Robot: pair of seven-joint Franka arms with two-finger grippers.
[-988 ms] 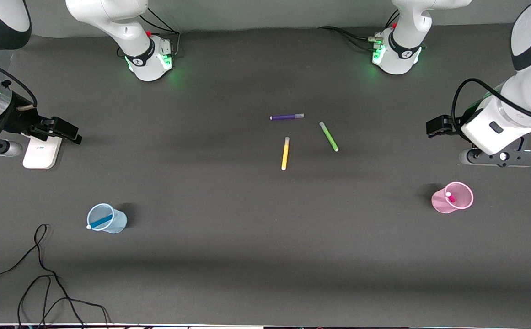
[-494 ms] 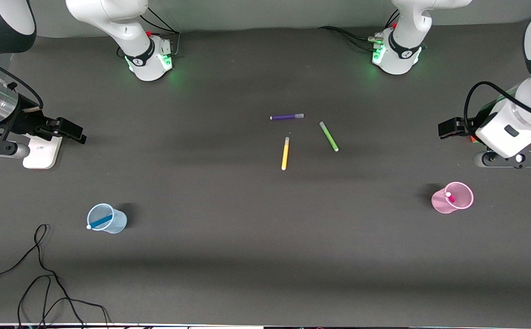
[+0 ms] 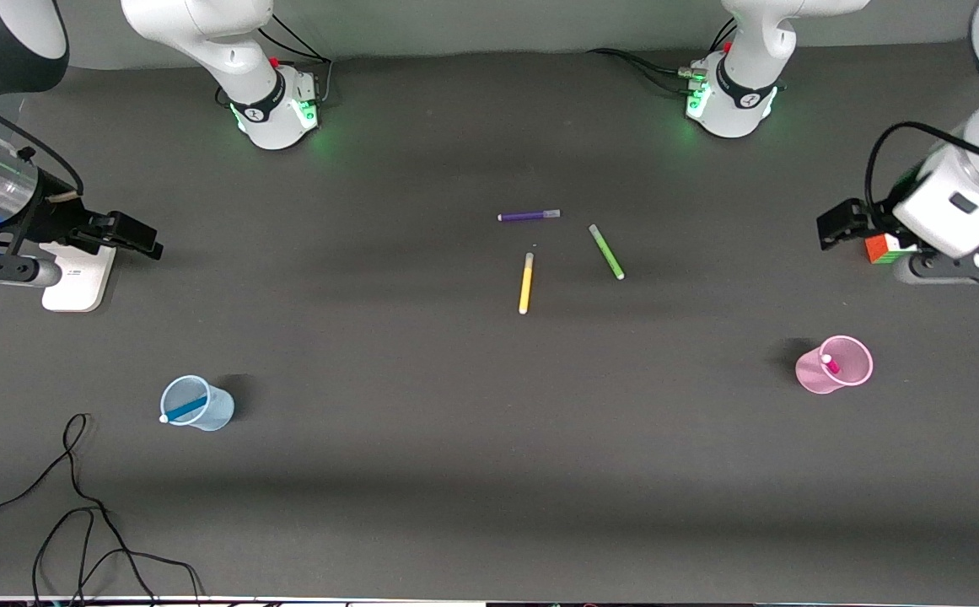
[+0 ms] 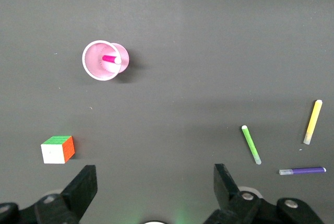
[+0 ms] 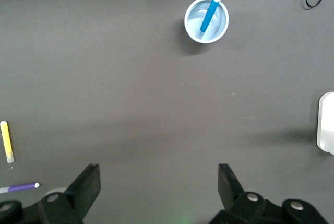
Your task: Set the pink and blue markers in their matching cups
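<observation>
With the blue marker [image 3: 185, 409] standing in the blue cup [image 3: 199, 403] below the wide, empty right gripper [image 3: 137, 235] and the pink marker [image 3: 829, 364] in the pink cup [image 3: 835, 364] below the wide, empty left gripper [image 3: 836, 228], probably only a low arm sweep could topple a cup.

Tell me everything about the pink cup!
The pink cup is a small see-through plastic tumbler, light pink, with a round open rim. It stands upright on the dark table toward the left arm's end, nearer the front camera than the colourful cube. Inside it leans the pink marker, magenta with a white end poking up near the rim. Nothing else touches the cup; neither end effector is at it.
</observation>
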